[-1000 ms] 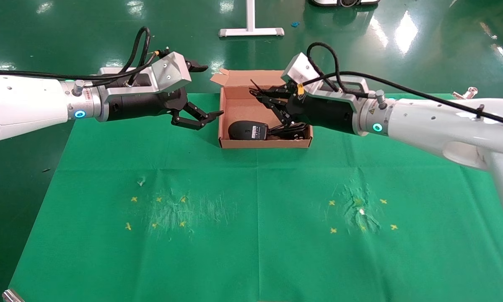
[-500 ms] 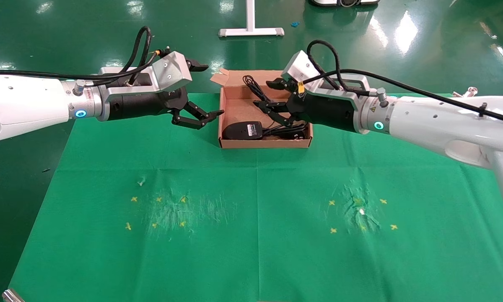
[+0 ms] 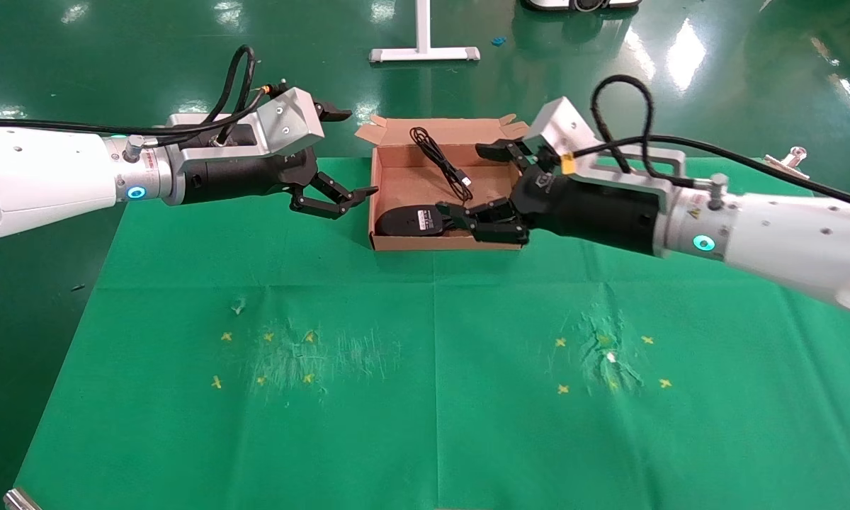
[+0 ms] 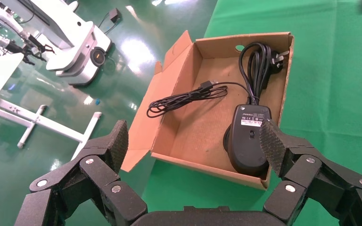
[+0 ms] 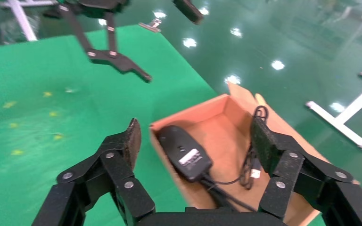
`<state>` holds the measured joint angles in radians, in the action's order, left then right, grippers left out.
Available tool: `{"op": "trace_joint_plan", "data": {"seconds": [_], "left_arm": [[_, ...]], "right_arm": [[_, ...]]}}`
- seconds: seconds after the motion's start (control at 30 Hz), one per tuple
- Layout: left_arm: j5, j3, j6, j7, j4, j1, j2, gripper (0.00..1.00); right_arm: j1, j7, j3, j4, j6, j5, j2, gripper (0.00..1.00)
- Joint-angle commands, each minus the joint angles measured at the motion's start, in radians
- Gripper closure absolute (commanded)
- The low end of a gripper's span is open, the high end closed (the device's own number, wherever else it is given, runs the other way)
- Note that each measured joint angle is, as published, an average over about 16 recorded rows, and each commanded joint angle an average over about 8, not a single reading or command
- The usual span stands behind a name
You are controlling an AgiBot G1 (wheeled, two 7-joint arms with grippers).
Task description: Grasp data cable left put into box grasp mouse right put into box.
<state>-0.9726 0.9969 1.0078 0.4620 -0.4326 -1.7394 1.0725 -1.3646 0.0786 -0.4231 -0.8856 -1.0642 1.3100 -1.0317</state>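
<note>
Resting on the green cloth, the box sits between the two grippers, flaps up along its far edge. Both task items lie inside it.

Mouse: black, oval, underside up with the white label showing. It lies against the near wall, at the end closer to the left gripper; the lower fingertip of the right gripper is just beside it. In the left wrist view the mouse lies just ahead of one finger pad. Its thin cord loops up and over the far wall and comes back in, the USB plug lying on the box floor.

Cable: thicker, black, bundled in a long loop with a plug at its end. It lies along the near wall, toward the end by the right gripper, touching the mouse's end. In the head view it is mostly hidden behind that gripper's lower finger.

Left gripper: spread wide, empty, hovering just beside the box's left end, lower fingertip close to the middle of that end.

Right gripper: spread wide, empty, at the box's right end, upper finger over the far flap, lower finger over the near wall.
</note>
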Motion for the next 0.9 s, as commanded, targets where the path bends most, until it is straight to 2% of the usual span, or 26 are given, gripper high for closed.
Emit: {"op": "trace_joint_plan", "data": {"seconds": [0.03, 0.27, 0.9], "left_arm": [[0.000, 0.001, -0.001, 0.001, 0.001, -0.001, 0.001, 0.00], [0.010, -0.031, 0.021, -0.028, -0.036, 0.029, -0.020, 0.00], [0.086, -0.256, 0.174, -0.232, -0.304, 0.238, -0.165, 0.00]], "right_arm": [[0.013, 0.005, 0.006, -0.018, -0.019, -0.026, 0.019, 0.00], [0.059, 0.022, 0.029, -0.081, -0.088, -0.118, 0.085, 0.00], [0.183, 0.069, 0.091, -0.252, -0.272, -0.366, 0.266, 0.00]]}}
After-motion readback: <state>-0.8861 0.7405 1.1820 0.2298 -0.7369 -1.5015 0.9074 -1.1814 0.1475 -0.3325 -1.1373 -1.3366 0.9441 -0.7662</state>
